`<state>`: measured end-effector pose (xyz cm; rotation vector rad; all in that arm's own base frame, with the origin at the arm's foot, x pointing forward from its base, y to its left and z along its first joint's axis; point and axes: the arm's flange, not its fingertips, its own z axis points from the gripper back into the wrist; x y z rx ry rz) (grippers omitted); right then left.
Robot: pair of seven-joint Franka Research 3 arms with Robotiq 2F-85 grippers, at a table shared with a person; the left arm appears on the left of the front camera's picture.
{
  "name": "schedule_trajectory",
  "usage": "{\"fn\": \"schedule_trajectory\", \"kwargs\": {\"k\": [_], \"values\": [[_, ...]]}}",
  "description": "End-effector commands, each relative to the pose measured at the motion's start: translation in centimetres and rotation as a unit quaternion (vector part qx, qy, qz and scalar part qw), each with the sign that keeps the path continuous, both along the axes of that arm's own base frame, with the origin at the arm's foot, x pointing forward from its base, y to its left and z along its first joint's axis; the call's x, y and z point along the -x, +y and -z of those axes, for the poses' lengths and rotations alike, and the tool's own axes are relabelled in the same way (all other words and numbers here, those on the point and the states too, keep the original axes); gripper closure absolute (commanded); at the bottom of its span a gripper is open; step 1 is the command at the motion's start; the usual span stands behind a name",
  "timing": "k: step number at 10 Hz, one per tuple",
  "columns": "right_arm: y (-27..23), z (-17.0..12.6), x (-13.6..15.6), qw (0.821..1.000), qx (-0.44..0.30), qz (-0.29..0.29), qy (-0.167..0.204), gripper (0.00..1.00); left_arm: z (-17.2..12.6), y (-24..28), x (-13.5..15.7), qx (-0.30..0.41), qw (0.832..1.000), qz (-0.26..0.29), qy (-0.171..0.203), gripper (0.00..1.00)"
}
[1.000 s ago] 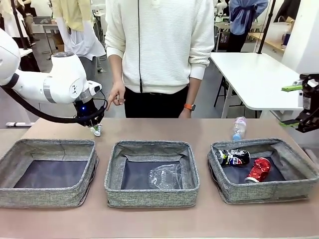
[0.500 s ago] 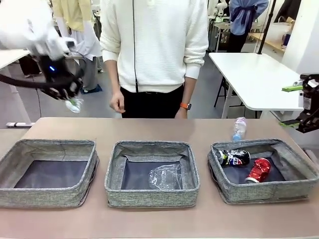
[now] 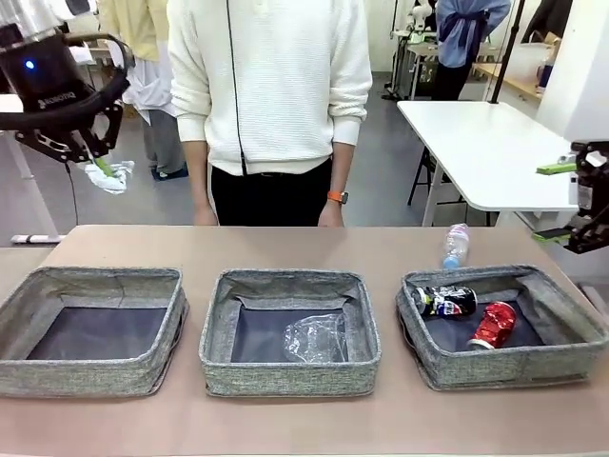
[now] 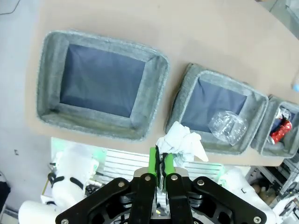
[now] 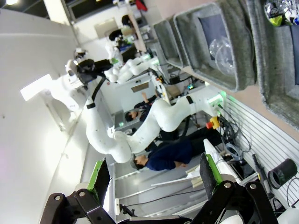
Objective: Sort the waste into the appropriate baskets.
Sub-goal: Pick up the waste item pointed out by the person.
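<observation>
White paper wad (image 4: 184,142) is clenched at the tip of the left end effector (image 4: 161,159).

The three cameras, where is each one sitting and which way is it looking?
Front view: sits between the arms, looks across the table at the person; the left gripper shows high at the left holding the paper wad, the open right gripper at the right edge.
Left wrist view: high up, looks down past its shut fingers at the three baskets.
Right wrist view: rolled sideways beside the table, looks past its spread fingers towards the baskets.
Shared: all three views show the clear cup in the middle basket.
</observation>
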<state>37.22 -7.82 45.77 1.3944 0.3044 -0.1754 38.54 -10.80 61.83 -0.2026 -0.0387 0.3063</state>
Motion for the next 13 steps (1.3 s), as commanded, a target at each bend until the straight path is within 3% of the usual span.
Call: {"fn": "schedule_trajectory", "kwargs": {"k": [1, 3, 4, 5, 6, 7, 10, 11, 12, 13], "values": [[0.3, -0.5, -0.1, 1.0, -0.003, 0.006, 0.004, 0.0, 0.6, 0.8, -1.8, -0.013, 1.0, 0.003, 0.001, 1.0], [0.3, -0.5, -0.1, 1.0, -0.003, 0.006, 0.004, 0.0, 0.6, 0.8, -1.8, -0.013, 1.0, 0.003, 0.001, 1.0], [0.3, -0.5, -0.1, 1.0, -0.003, 0.006, 0.004, 0.0, 1.1, 0.9, -1.6, -0.006, 1.0, -0.005, 0.008, 0.95], [0.3, -0.5, -0.1, 1.0, -0.003, 0.006, 0.004, 0.0, -0.1, -1.9, -2.7, -0.02, 1.0, 0.003, 0.014, 0.95], [0.3, -0.5, -0.1, 1.0, -0.003, 0.006, 0.004, 0.0, -3.3, -5.2, -3.2, -0.011, 1.0, 0.021, -0.007, 0.95], [0.3, -0.5, -0.1, 1.0, -0.003, 0.006, 0.004, 0.0, -7.3, -10.0, -3.4, -0.021, 0.999, 0.048, -0.002, 0.95], [0.3, -0.5, -0.1, 1.0, -0.003, 0.006, 0.004, 0.0, -14.1, -20.3, -3.2, -0.03, 0.998, 0.046, 0.019, 0.95], [0.3, -0.5, -0.1, 1.0, -0.003, 0.006, 0.004, 0.0, -15.4, -22.8, -3.4, -0.045, 0.998, 0.035, 0.018, 0.95], [0.3, -0.5, -0.1, 1.0, -0.003, 0.006, 0.004, 0.0, -16.0, -24.5, -3.3, -0.037, 0.996, 0.073, 0.025, 0.95], [0.3, -0.5, -0.1, 1.0, -0.003, 0.006, 0.004, 0.0, -16.4, -26.0, -3.4, -0.038, 0.996, 0.073, 0.019, 0.95]]}}
